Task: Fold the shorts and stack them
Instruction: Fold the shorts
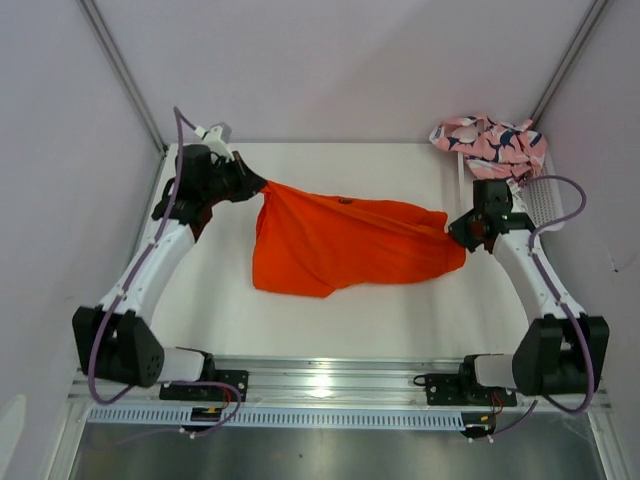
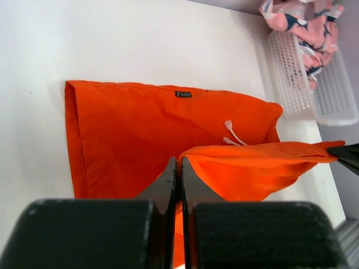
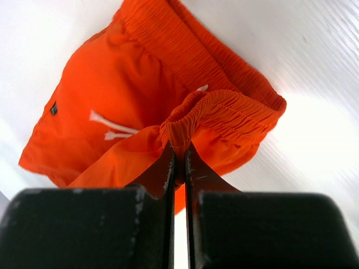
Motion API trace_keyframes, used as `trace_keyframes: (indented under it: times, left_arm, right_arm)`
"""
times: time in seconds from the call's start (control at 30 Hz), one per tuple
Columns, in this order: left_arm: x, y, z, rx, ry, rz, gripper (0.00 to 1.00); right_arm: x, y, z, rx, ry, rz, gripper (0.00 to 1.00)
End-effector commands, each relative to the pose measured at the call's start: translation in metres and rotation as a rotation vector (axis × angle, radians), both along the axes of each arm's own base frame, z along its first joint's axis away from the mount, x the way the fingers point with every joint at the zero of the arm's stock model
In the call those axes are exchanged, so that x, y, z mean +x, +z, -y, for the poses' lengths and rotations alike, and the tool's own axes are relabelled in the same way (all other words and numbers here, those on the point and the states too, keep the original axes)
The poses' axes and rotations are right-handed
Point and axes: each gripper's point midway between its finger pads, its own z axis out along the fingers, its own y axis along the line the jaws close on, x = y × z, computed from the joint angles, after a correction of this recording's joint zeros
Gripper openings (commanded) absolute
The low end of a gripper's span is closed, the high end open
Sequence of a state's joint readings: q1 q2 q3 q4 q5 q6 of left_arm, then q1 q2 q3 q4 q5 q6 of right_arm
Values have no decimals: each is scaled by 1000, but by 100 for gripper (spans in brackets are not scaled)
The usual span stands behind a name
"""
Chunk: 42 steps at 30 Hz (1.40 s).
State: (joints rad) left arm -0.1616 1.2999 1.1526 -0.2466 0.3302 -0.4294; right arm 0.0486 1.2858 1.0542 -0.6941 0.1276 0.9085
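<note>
Slippage worries me: left gripper [image 1: 252, 184] and right gripper [image 1: 452, 228] each clamp a thin edge of the orange shorts [image 1: 340, 248], stretched between them, partly on the table [image 1: 220, 300]; if I pull wider, fabric could slip free

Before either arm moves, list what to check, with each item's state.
1. Left gripper shut on the orange shorts: ok.
2. Right gripper shut on their waistband: ok.
3. Shorts lying flat on the table: not ok, top edge lifted.
4. Drawstring tucked in: not ok, loose.
5. Pink shorts out of the way on the basket: ok.
6. Grip strength: cannot tell.
</note>
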Motion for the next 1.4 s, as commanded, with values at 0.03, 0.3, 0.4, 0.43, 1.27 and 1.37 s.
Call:
trace_keyframes:
  times: [0.03,0.3,0.4,0.43,1.27,1.37]
  left_arm:
    - [57,10,-15,20,103,43,0]
    - [111,-32,-24,-11,130,-11,0]
    - [125,-30,-25,-32,119,-8,0]
    - [127,-28,-25,-43,114,-6,0]
    - [-83,92,-22,-107,-14,411,0]
    - [-103,97,-22,-110,-24,432,0]
  right_arm:
    - [45,-8,23,-46,-97,38,0]
    - [110,-7,23,-54,-112,114,0]
    - [131,3,17,-50,-87,133,0]
    - [134,5,16,-52,-81,138,0]
    - [-26,65,-9,-15,53,268,0]
    - [-43,63,-9,0,53,267,0]
